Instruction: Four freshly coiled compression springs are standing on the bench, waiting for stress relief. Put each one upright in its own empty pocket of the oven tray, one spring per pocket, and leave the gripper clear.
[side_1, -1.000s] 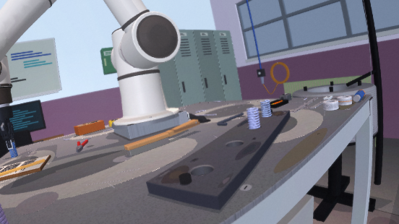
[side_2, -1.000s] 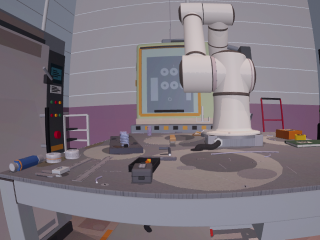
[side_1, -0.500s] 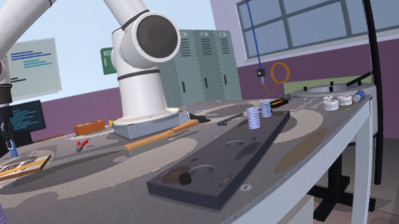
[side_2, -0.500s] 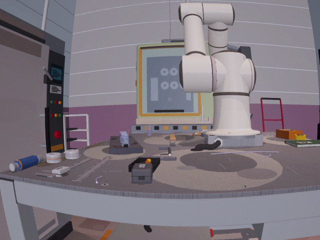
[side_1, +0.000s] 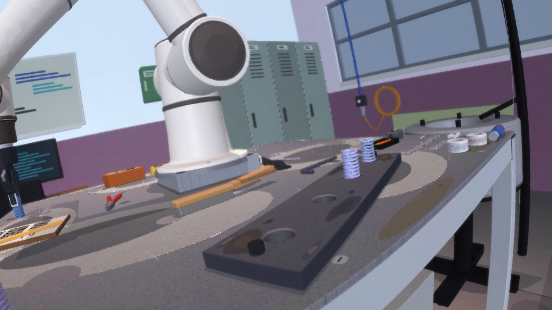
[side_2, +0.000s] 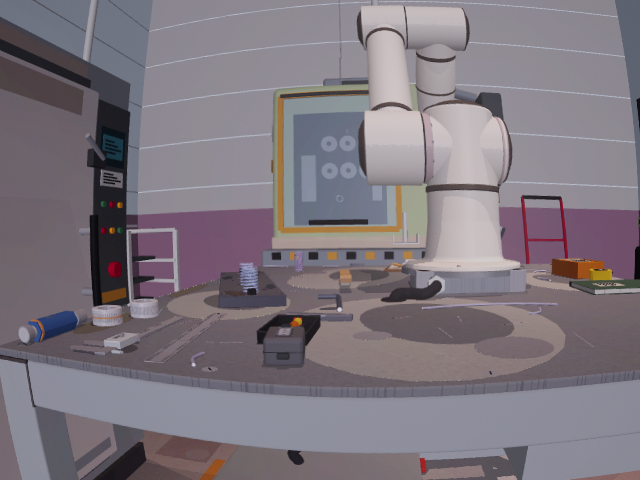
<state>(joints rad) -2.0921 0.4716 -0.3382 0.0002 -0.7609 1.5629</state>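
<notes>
A blue spring stands on the bench at the far left, and my gripper is closed around it there, low over the bench top. The dark oven tray lies lengthwise on the right half of the bench. Two springs stand upright in its two far pockets, seen as one stack from the second side camera. Two round pockets nearer the front are empty, and a small black block sits on the tray beside the nearest one. Another spring shows at the bottom left corner.
A wire-mesh tray with an orange frame lies right beside the gripper. Red pliers, a wooden bar and the arm's base sit between gripper and oven tray. A black case and tape rolls lie near the bench's other edge.
</notes>
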